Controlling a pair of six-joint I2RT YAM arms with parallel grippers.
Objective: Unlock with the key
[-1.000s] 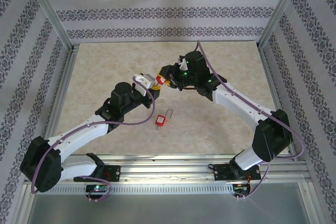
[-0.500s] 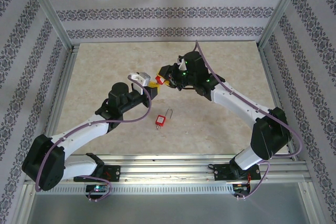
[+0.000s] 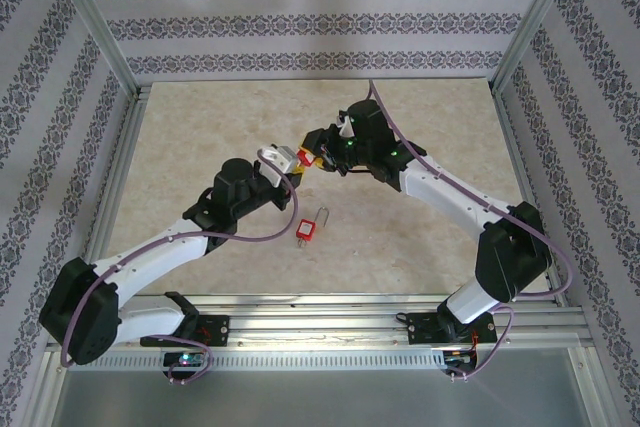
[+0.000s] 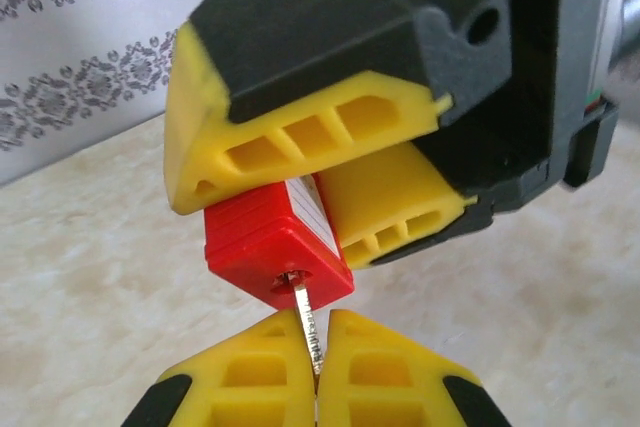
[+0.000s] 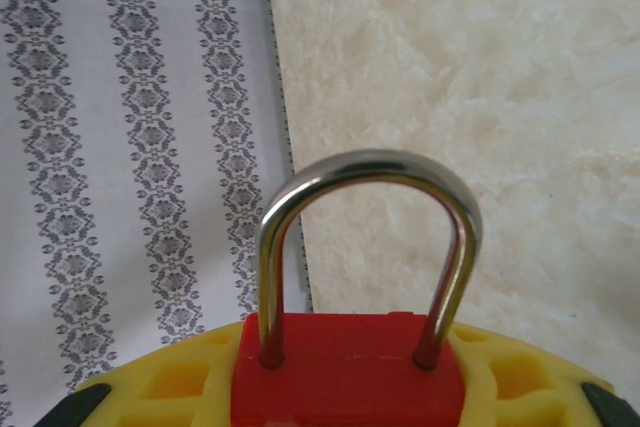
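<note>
A red padlock (image 4: 275, 247) hangs in the air over the middle of the table, with my right gripper (image 3: 314, 153) shut on its body. In the right wrist view its steel shackle (image 5: 365, 172) stands closed above the red body (image 5: 350, 367), which sits between the yellow fingers (image 5: 170, 387). The key (image 4: 308, 327) has its metal blade in the keyhole on the padlock's underside. My left gripper (image 4: 318, 372) is shut on the key's lower end, just below the padlock. The two grippers meet tip to tip, the left gripper (image 3: 295, 165) coming from the left.
A second red padlock (image 3: 306, 230) lies on the beige tabletop (image 3: 200, 137) in front of the grippers. Aluminium rails (image 3: 330, 307) run along the near edge, and patterned walls close in the other sides.
My left gripper's jaws have closed on the key. It has edged slightly right toward the padlock. The right gripper keeps its hold.
</note>
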